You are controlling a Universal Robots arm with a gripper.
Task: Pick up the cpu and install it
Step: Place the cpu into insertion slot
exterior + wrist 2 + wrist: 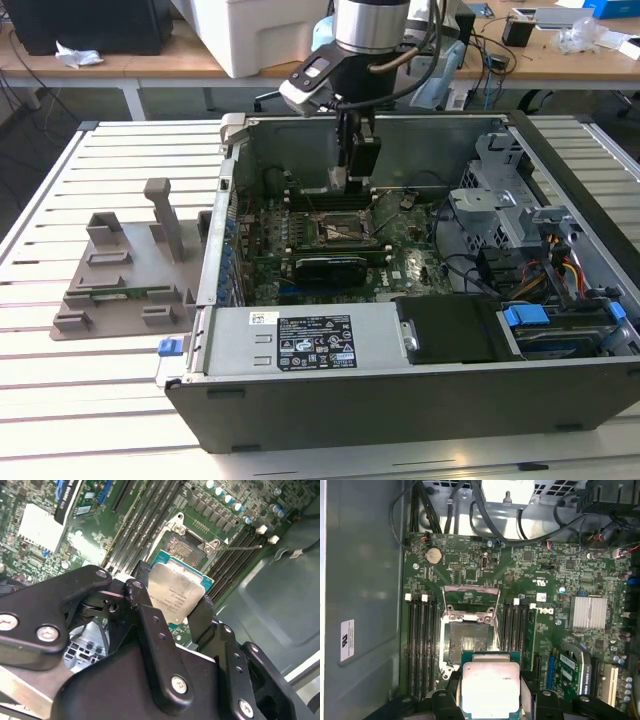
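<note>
The cpu (pixel 490 687) is sitting in the gripper (pixel 352 180) just beside the socket (pixel 470 642), memory slots (pixel 422 645) lying either side of that socket.

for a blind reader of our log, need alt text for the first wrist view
The gripper holds the cpu by two opposite edges over the green motherboard, close to the empty socket. Dark memory slots flank the socket.

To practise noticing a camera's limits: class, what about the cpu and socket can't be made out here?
Underside of cpu: faces away in both wrist views.
Sides of cpu, second wrist view: covered by gripper.
Part of socket, second wrist view: behind the cpu.
Contacts of socket, exterior view: too small.
</note>
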